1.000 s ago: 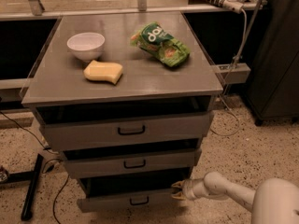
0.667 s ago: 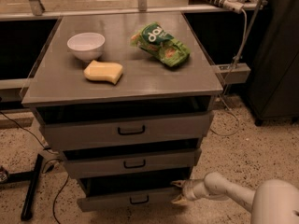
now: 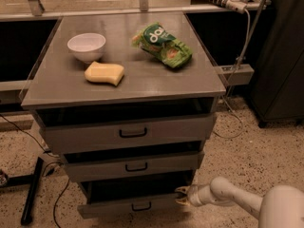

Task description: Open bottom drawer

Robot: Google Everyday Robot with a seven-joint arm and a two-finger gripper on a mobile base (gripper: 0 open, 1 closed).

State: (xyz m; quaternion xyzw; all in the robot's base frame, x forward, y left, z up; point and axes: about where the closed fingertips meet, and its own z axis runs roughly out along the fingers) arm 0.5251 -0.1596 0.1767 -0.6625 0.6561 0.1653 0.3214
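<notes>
The bottom drawer [image 3: 114, 205] is the lowest of three grey cabinet drawers, with a small black bar handle [image 3: 141, 206] at its centre. It stands pulled out a little, with a dark gap above its front panel. My gripper [image 3: 182, 196] is at the drawer's right end, at the top right corner of the front panel, on a white arm [image 3: 237, 199] that comes in from the lower right. Its tips touch or nearly touch the panel edge.
The cabinet top [image 3: 57, 87] carries a white bowl [image 3: 86, 46], a yellow sponge [image 3: 104, 73] and a green chip bag [image 3: 163, 45]. The middle drawer [image 3: 135, 166] and top drawer [image 3: 130, 133] sit above. A black stand leg [image 3: 32, 190] and cables lie on the floor at left.
The gripper and arm stay at the bottom drawer's right end with almost no shift. The drawer is pulled out slightly further.
</notes>
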